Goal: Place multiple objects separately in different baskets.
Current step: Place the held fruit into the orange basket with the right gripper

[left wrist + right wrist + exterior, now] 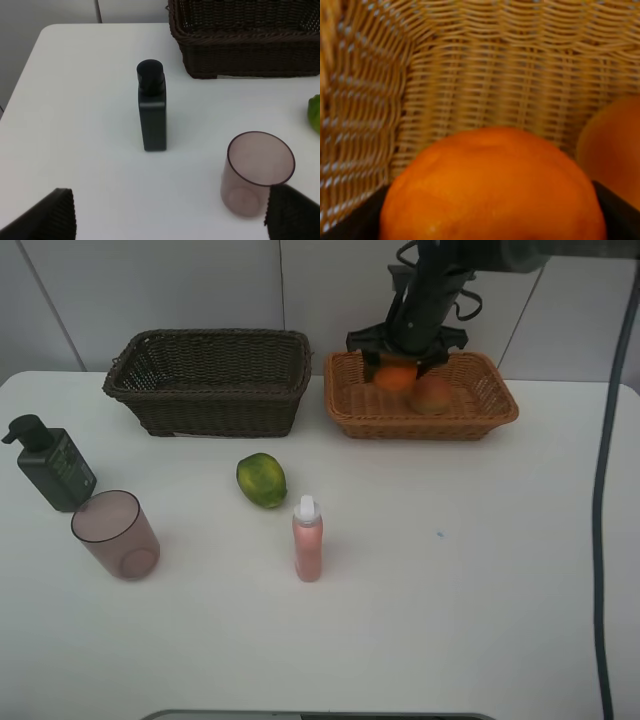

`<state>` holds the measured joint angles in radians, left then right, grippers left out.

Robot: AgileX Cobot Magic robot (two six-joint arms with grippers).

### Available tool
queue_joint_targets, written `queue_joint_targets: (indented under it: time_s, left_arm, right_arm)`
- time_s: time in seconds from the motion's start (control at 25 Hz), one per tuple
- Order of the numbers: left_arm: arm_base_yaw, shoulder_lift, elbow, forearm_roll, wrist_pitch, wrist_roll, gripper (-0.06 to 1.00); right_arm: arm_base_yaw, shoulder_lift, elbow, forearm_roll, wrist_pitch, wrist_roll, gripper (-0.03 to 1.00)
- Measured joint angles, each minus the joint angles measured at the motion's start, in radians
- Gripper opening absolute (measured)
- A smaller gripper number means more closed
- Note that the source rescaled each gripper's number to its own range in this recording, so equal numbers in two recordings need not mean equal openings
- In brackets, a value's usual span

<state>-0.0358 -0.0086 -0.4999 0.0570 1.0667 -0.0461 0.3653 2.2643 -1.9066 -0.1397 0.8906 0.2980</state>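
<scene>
Here, in the foreground, the left gripper (170, 220) hangs with fingers spread wide near the mauve cup (257, 172), while farther back the right gripper (401, 360) clasps the orange (396, 377) inside the orange-tan basket (425, 426), just beside the red-yellow fruit (433, 394).

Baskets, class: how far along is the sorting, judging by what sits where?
Done: the red-yellow fruit lies in the orange-tan basket. In hand: the right claw holds the orange in that same basket, not yet released. Left: the green fruit, pink bottle, pump bottle and cup stand on the table; the dark brown basket shows nothing inside. The left claw hangs open near the pump bottle and cup.
</scene>
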Motion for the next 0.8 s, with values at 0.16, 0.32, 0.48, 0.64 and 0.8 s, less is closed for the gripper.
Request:
queue_joint_targets:
  time_s: [0.16,0.32,0.48,0.64,0.8]
  left_arm:
    - [0.0,0.0,0.0,0.0,0.0,0.0,0.98]
    - [0.0,0.0,0.0,0.0,0.0,0.0,0.98]
    - [0.0,0.0,0.0,0.0,0.0,0.0,0.98]
    - [0.0,0.0,0.0,0.0,0.0,0.0,0.98]
    - [0.0,0.0,0.0,0.0,0.0,0.0,0.98]
  right_arm:
    - [-0.011,0.029,0.0,-0.005,-0.045,0.0,0.61]
    - [-0.012,0.051,0.0,-0.006,-0.076,0.0,0.61]
    - [-0.012,0.064,0.0,-0.008,-0.088,0.0,0.61]
    - [-0.012,0.064,-0.001,-0.008,-0.113,0.0,0.61]
    - [-0.012,0.064,-0.002,-0.008,-0.121,0.0,0.73]
